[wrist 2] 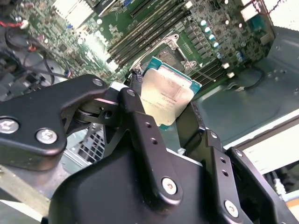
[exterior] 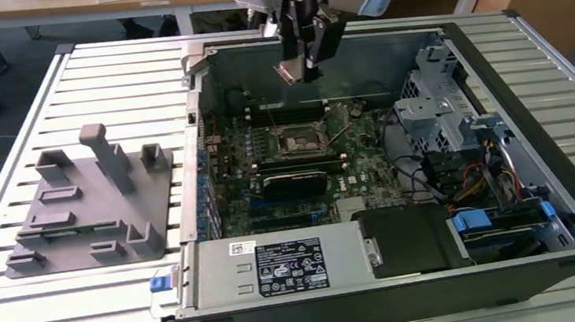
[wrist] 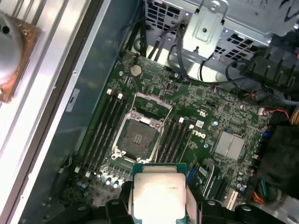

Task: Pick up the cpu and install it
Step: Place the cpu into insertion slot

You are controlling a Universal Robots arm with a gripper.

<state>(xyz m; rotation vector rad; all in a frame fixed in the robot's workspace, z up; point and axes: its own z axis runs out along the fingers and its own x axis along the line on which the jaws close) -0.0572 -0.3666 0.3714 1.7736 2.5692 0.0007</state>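
pickup's done: the black claw (exterior: pixel 303 66) is clamped on the small flat silvery square cpu (wrist: pixel 159 196), up in the air, with the dark square metal-framed socket (wrist: pixel 138 137) below the claw empty, so not installed yet

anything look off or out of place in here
Nothing stands out. The gripper holds the cpu above the open case, and the socket on the board lies open and empty, with no visible damage.
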